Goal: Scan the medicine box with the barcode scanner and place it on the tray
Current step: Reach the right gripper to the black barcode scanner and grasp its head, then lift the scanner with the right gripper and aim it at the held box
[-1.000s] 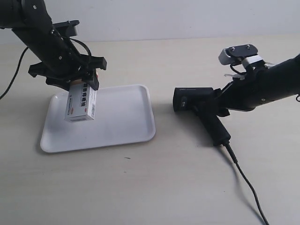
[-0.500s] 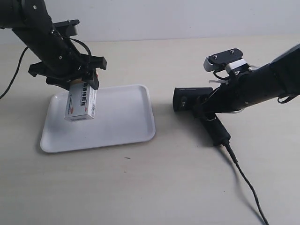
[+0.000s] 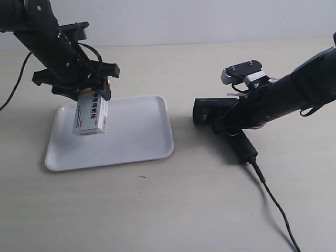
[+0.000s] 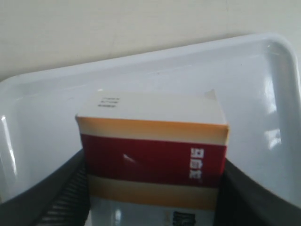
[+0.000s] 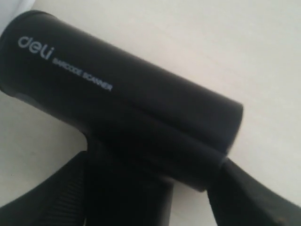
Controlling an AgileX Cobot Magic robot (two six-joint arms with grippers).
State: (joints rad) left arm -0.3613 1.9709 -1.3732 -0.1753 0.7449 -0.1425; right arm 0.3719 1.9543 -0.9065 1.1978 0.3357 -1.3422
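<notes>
The medicine box [image 3: 90, 114], white with a dark red and tan band, stands upright over the left part of the white tray [image 3: 137, 134]. My left gripper [image 3: 86, 92] is shut on its top end. In the left wrist view the box [image 4: 150, 141] sits between both black fingers [image 4: 56, 200] with the tray [image 4: 263, 94] beneath; whether it touches the tray I cannot tell. The black barcode scanner [image 3: 211, 110] lies on the table at the right. My right gripper [image 5: 150, 188] straddles its handle [image 5: 127, 188], open, with a gap on one side.
The scanner's thin black cable [image 3: 274, 202] runs from the handle end toward the lower right corner. The table is a plain beige surface [image 3: 173, 210]. A black cable [image 3: 13, 86] hangs from the arm at the exterior view's left.
The arm at the exterior view's right has shifted left and lower along the scanner, which has stayed where it lay. The other arm and the box have not moved.
</notes>
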